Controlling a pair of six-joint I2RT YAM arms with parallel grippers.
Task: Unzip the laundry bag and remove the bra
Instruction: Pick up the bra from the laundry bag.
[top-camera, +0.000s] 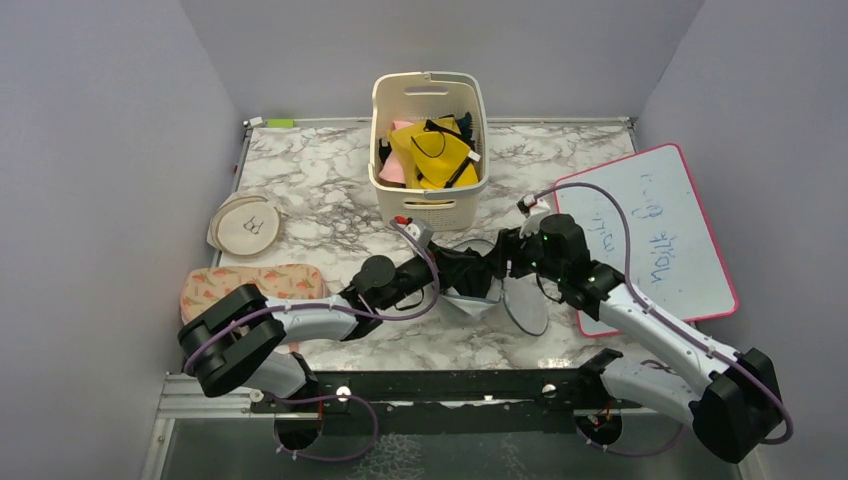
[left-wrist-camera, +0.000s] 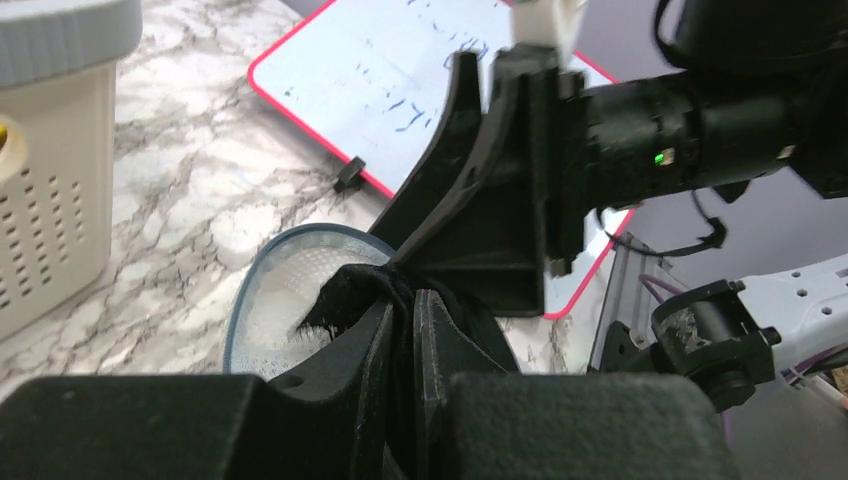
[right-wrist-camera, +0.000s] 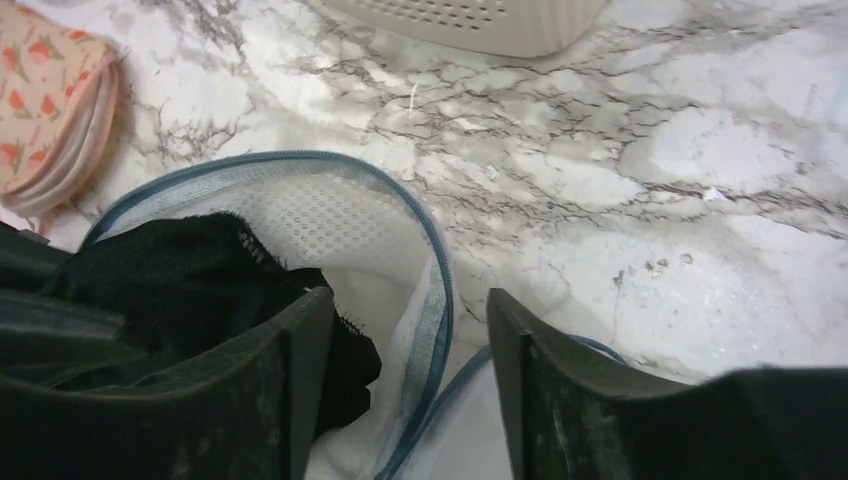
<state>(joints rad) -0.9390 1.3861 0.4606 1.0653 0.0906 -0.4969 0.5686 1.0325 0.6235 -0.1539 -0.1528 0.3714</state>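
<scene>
The laundry bag (top-camera: 474, 300) lies unzipped at the table's middle, with its round lid (top-camera: 526, 305) flapped open to the right. The black bra (top-camera: 463, 266) sticks up out of the opening. My left gripper (top-camera: 447, 270) is shut on the bra (left-wrist-camera: 345, 290), just above the white mesh of the bag (left-wrist-camera: 285, 290). My right gripper (top-camera: 503, 252) is open, its fingers astride the bag's blue zip rim (right-wrist-camera: 432, 300) and gripping nothing. In the right wrist view (right-wrist-camera: 405, 298) the bra (right-wrist-camera: 190, 265) lies against its left finger.
A cream slotted basket (top-camera: 430, 195) with yellow and pink cloths stands behind the bag. A pink-edged whiteboard (top-camera: 650, 230) lies at the right. A flat beige round pouch (top-camera: 247, 222) and a peach patterned pouch (top-camera: 250, 285) lie at the left.
</scene>
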